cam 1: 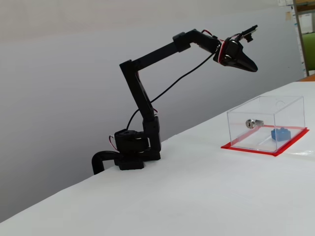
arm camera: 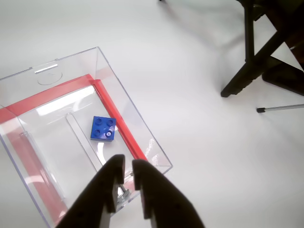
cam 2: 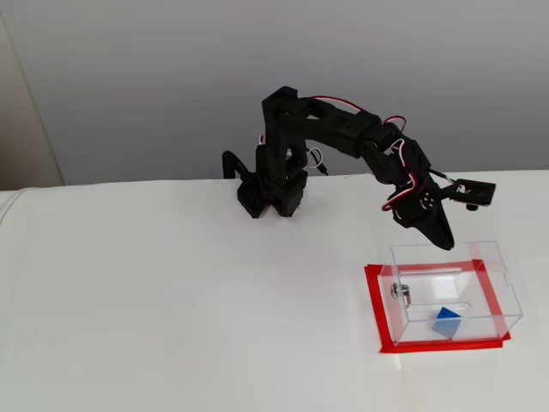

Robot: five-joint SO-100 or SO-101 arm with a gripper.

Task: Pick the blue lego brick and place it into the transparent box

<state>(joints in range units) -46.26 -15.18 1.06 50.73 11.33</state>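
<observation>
- White worktop (cam 2: 171,326) spread wide below the tool, bare apart from the arm's base, the box and, in the wrist view, a black stand (arm camera: 266,57) off to the tool's upper right.
- Black arm (cam 1: 147,98) bent up and forward, carrying the tool high, clear of everything.
- Transparent box (cam 2: 502,292) sitting just below the tool, red base edge flat on the worktop, open top facing up; silver lock (cam 1: 251,123) on the wall nearest the tool.
- Tool (arm camera: 128,164) raised above the box's near wall, fingers nearly closed with only a thin gap, gripping nothing.
- Blue lego brick (arm camera: 103,128) lying studs-up on the box floor, beneath and a little ahead of the tool, well apart from the fingers.
- Judged from this: placing done, brick delivered; nothing left but drawing the arm back.
</observation>
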